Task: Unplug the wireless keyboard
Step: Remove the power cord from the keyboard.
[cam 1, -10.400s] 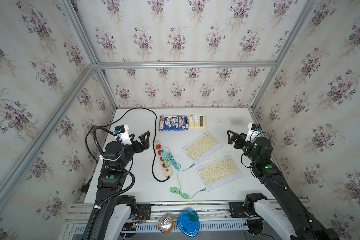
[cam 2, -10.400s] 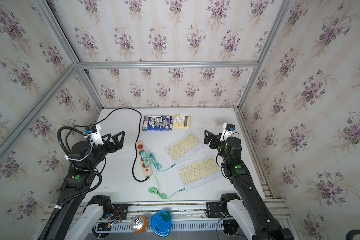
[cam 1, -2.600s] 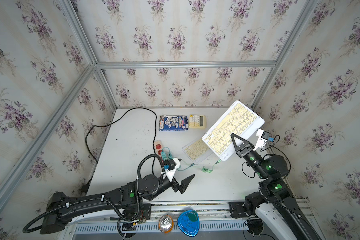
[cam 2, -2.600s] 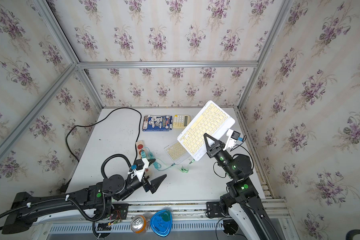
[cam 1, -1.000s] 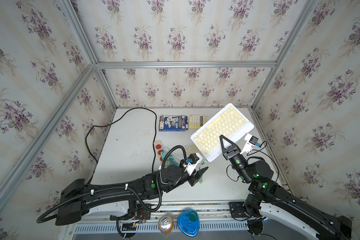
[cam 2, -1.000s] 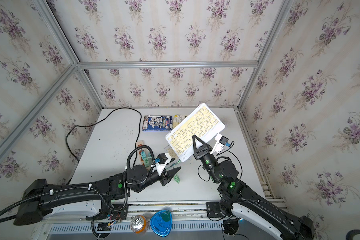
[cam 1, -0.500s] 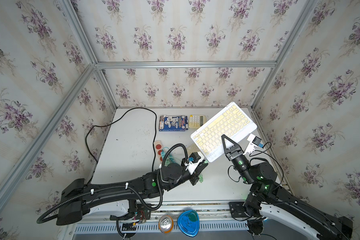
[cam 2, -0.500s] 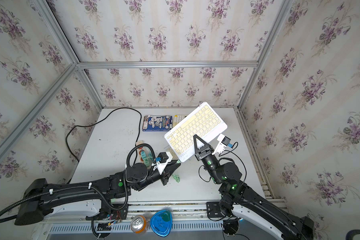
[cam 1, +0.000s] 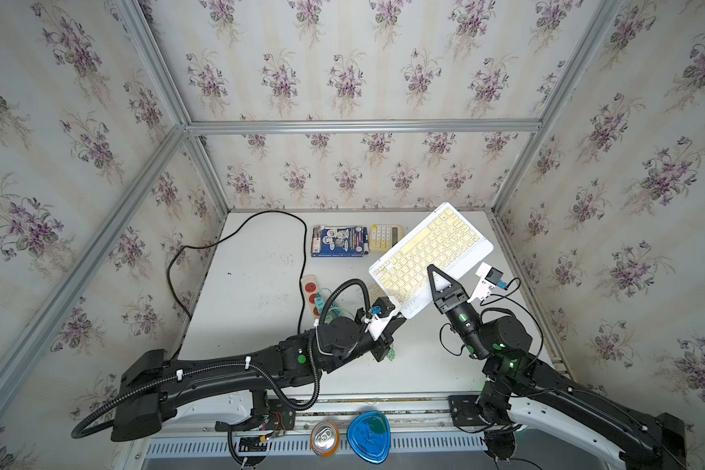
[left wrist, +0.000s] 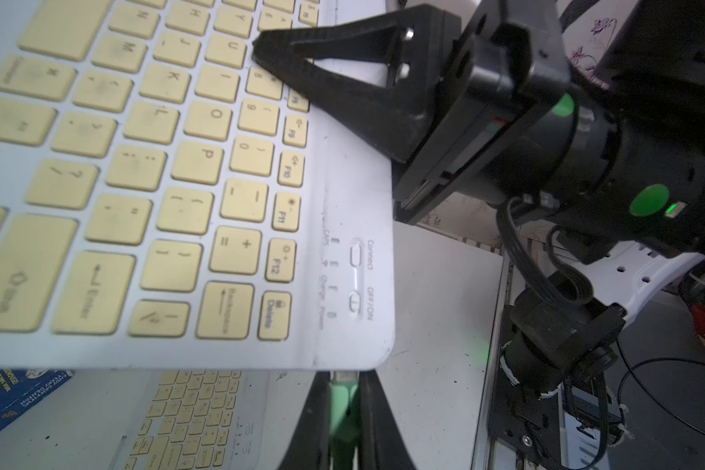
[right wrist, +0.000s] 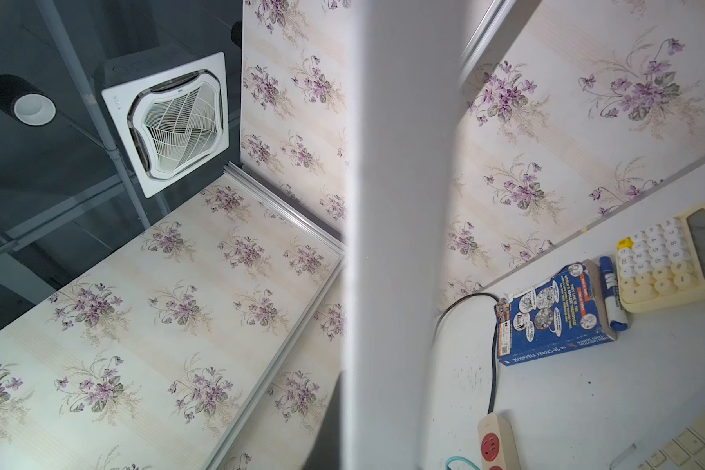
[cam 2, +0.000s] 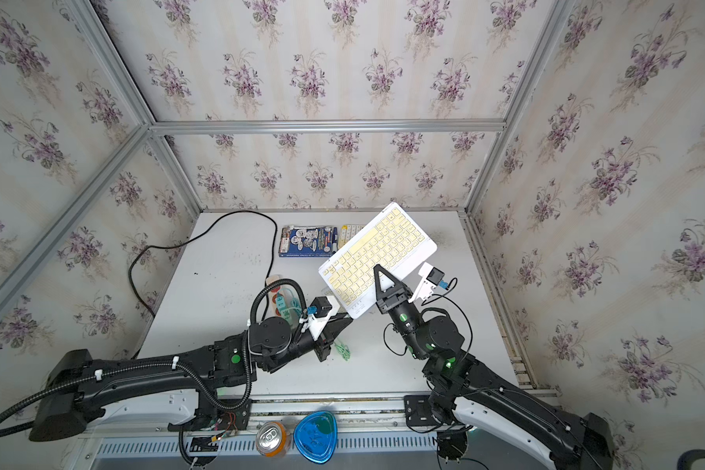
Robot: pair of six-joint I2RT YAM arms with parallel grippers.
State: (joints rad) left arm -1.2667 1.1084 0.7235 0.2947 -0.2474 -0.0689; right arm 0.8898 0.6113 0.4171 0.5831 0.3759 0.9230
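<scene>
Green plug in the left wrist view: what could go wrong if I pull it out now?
The right gripper holds the tilted keyboard in the air by one long edge only; a hard pull could twist it loose. The left gripper clamps the green plug; pulling off the socket's line might bend it. A dropped board would hit the second keyboard below.

Both arms are showing black housings over white base shells; the left arm point(cam 1: 228, 366), lower left of frame, is wearing a ribbed black hose point(cam 1: 353, 280), the right arm point(cam 1: 505, 335) a flat black cable point(left wrist: 524, 248). Green stickers point(left wrist: 650, 199) are marking the joints (a green light point(left wrist: 671, 209) is glowing beside one), and the right gripper point(left wrist: 261, 51) is ending in black triangular fingers.
</scene>
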